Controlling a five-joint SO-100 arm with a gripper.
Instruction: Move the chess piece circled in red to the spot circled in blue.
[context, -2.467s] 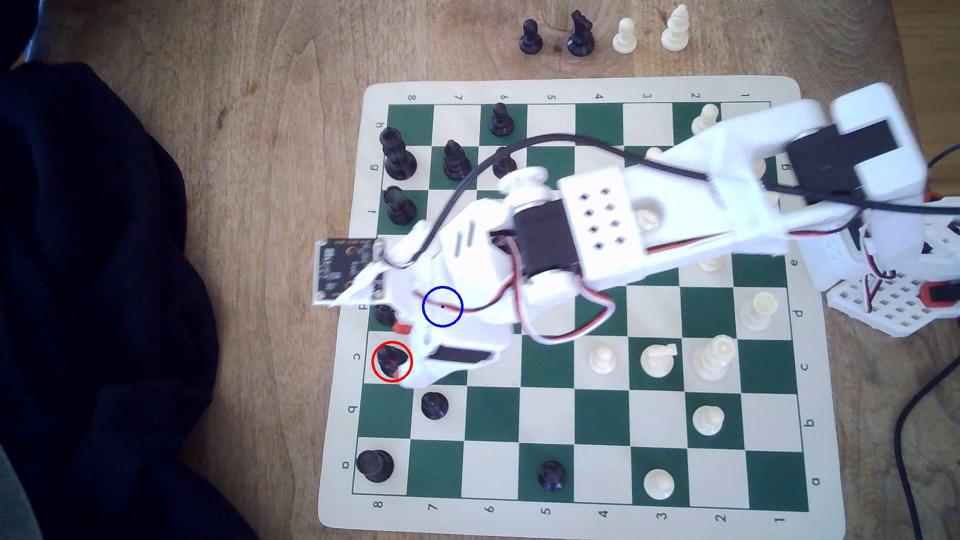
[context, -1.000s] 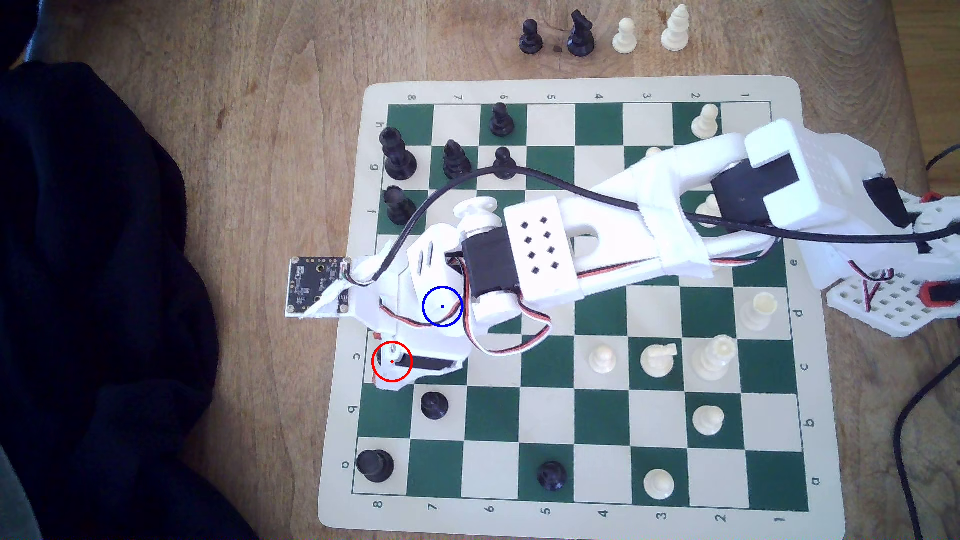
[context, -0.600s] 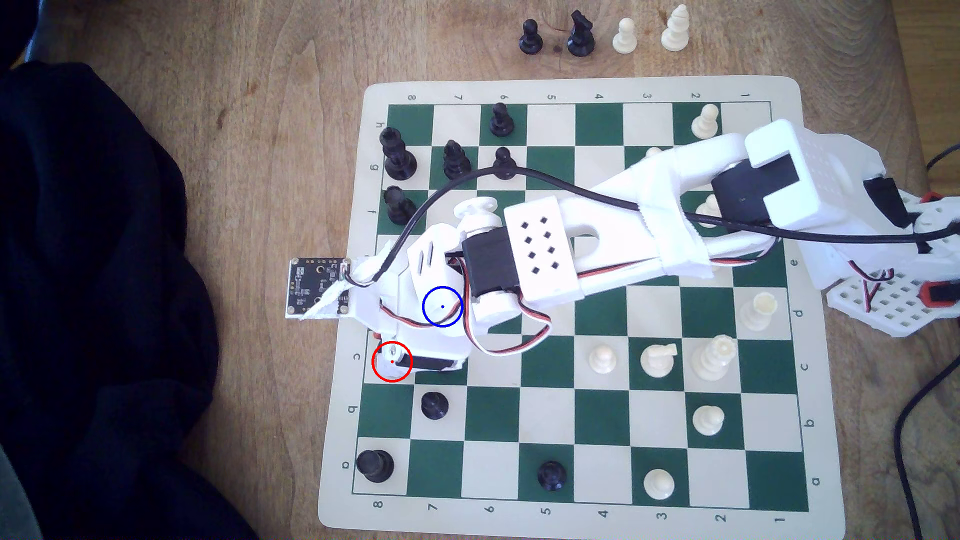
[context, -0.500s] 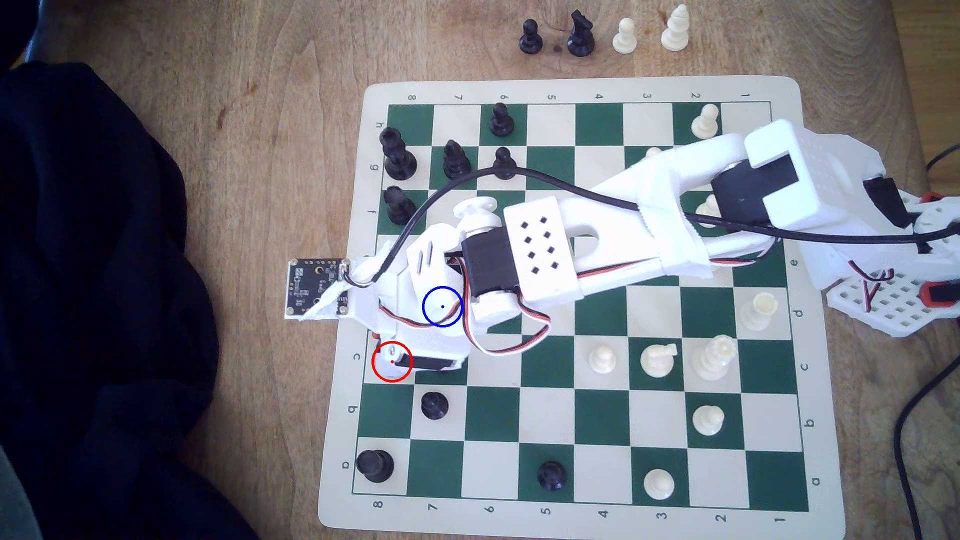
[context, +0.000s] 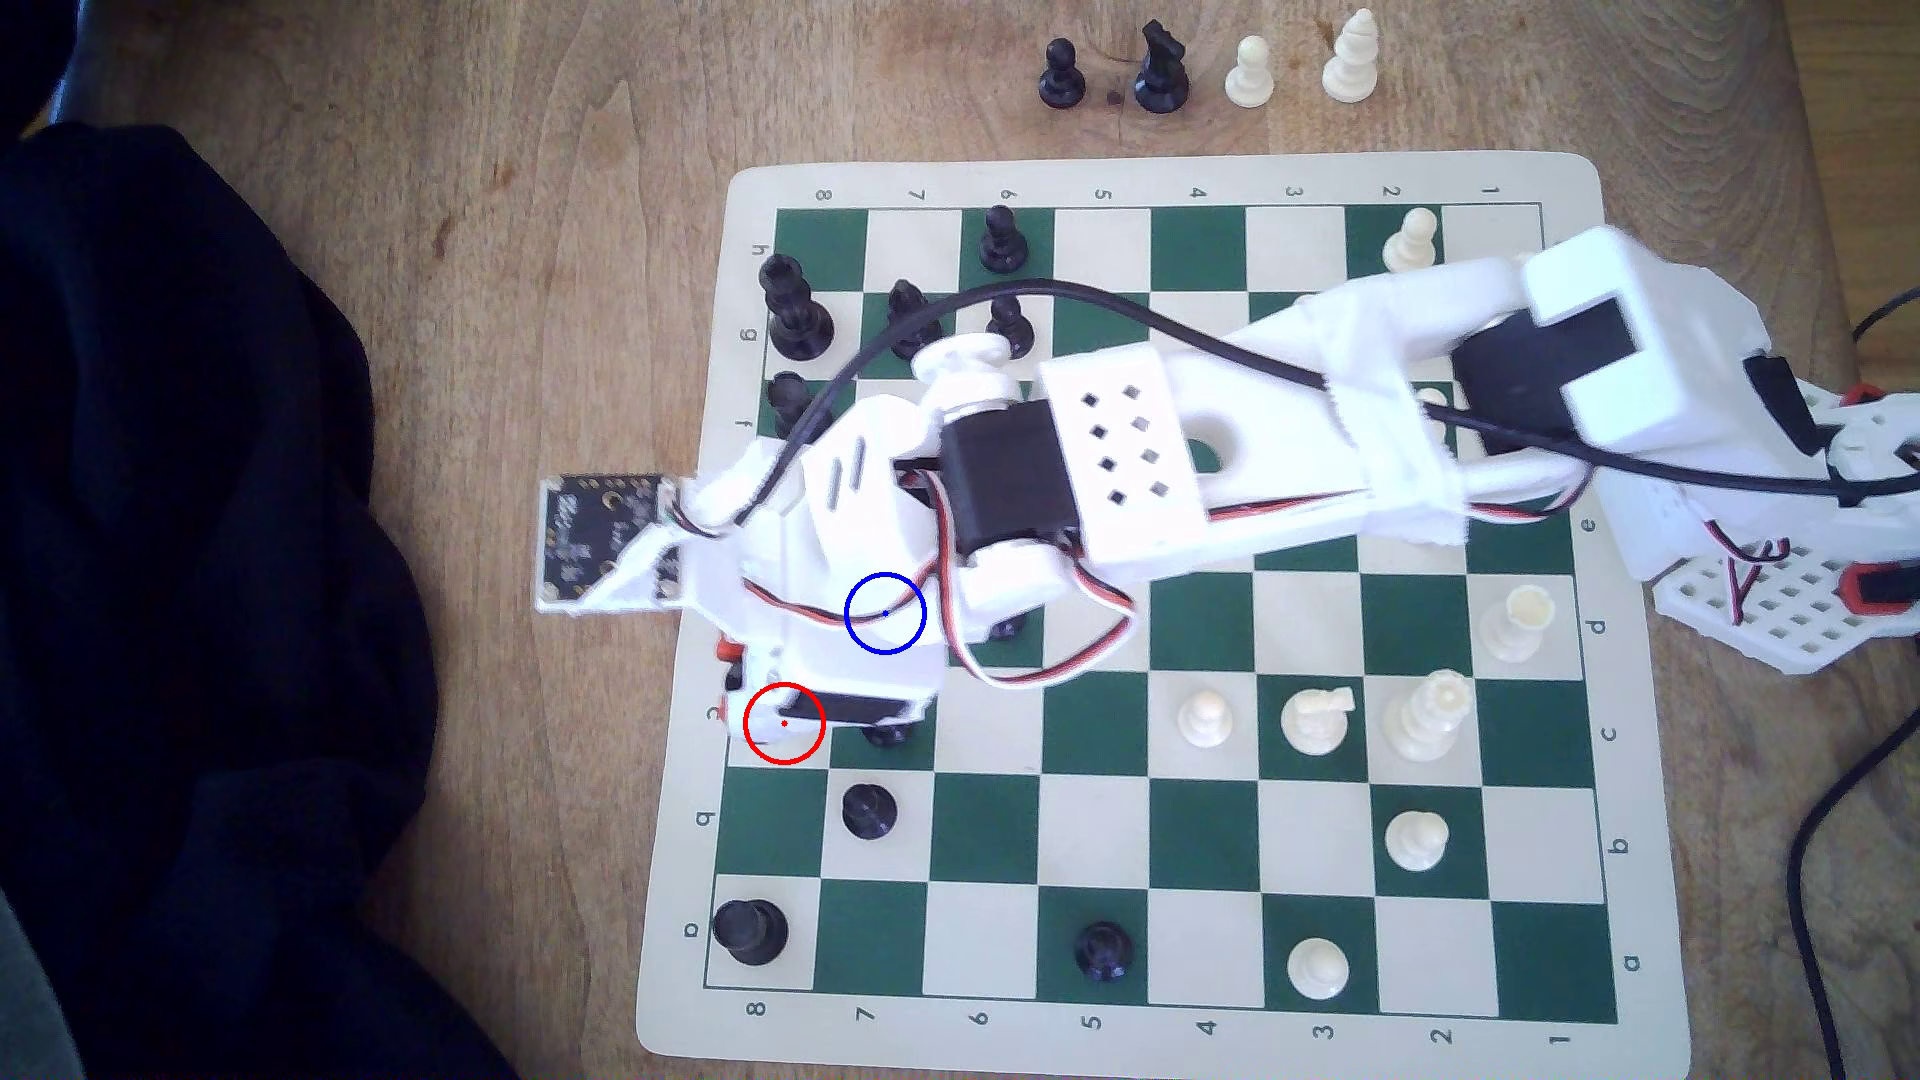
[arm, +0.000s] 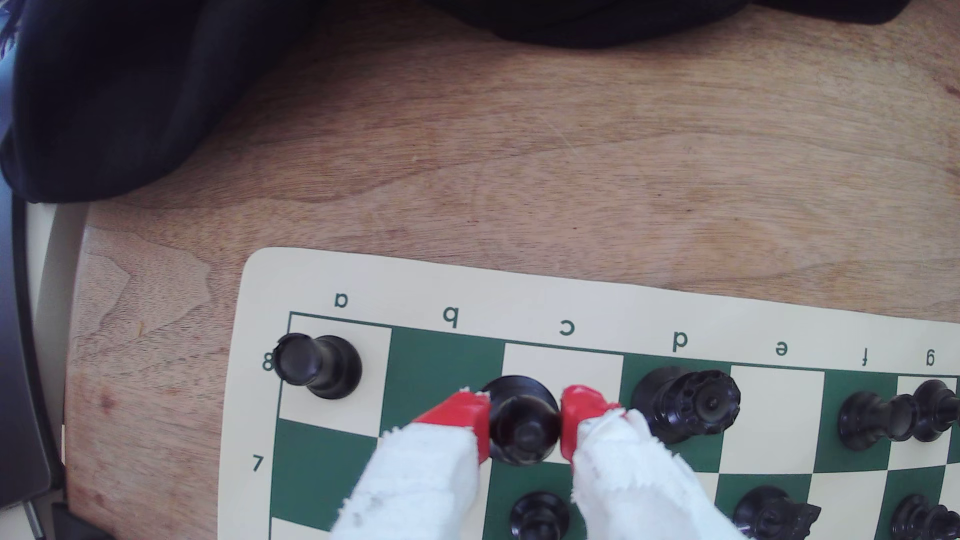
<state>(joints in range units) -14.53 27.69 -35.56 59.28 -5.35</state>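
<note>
The white arm's gripper (arm: 524, 423), with its 2 red-tipped fingers (arm: 470, 415), is clamped on the head of the glossy black plastic bishop-like chess piece (arm: 519, 415). The piece is at the cream c8 square of the green-and-cream board (arm: 519, 291) (lifted or standing, I cannot tell). The blue-ringed cream spot (context: 884, 613) lies under the wrist in the exterior view.
</note>
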